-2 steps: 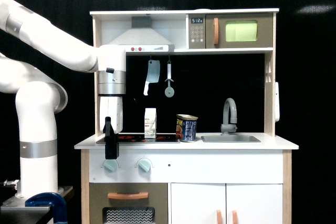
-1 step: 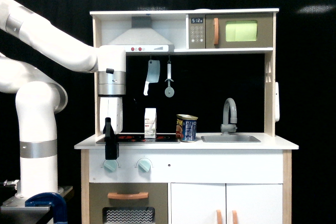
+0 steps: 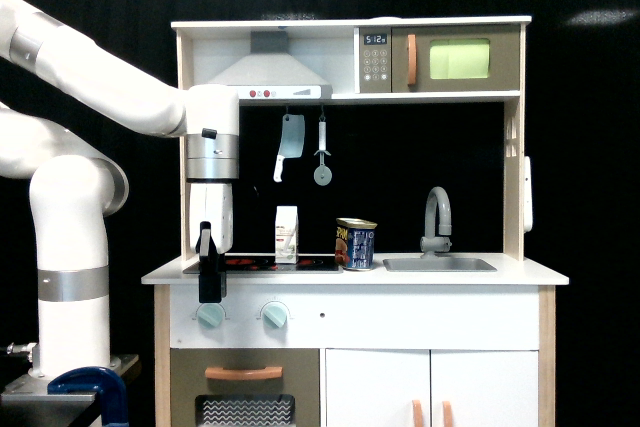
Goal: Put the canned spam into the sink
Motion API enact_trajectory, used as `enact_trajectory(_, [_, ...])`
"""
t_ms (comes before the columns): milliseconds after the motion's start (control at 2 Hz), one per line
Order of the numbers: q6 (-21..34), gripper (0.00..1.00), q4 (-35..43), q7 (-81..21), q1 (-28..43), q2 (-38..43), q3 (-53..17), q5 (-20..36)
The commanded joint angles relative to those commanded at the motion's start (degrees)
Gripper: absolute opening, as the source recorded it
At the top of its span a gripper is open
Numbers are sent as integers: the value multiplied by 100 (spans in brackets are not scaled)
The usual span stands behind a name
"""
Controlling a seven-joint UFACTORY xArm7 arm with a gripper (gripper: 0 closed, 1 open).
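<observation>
The gripper [image 3: 209, 282] hangs at the counter's [image 3: 520, 273] front edge, at nine o'clock of the scene; whether its fingers are apart cannot be told. Black backdrop behind. The canned spam [image 3: 355, 244] stands centre, the sink [image 3: 440, 264] just beside at three o'clock, its contents hidden.

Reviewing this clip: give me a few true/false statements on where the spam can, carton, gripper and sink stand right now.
1. The canned spam stands on the counter, just to the exterior view's left of the sink. True.
2. The gripper is closed around the can. False: it hangs at the counter's front edge, well away from the can, holding nothing visible.
3. The white carton stands between the gripper and the can. True.
4. The can lies inside the sink. False: it is upright on the counter.
5. A toy cleaver hangs above the stove. True.
</observation>
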Motion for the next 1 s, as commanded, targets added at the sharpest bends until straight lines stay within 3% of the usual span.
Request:
enact_trajectory(500, [349, 100, 334, -618, 440, -517, -76, -60])
enact_trajectory(1000, [-216, 100, 1917, -3618, 1375, 1451, -1051, -645])
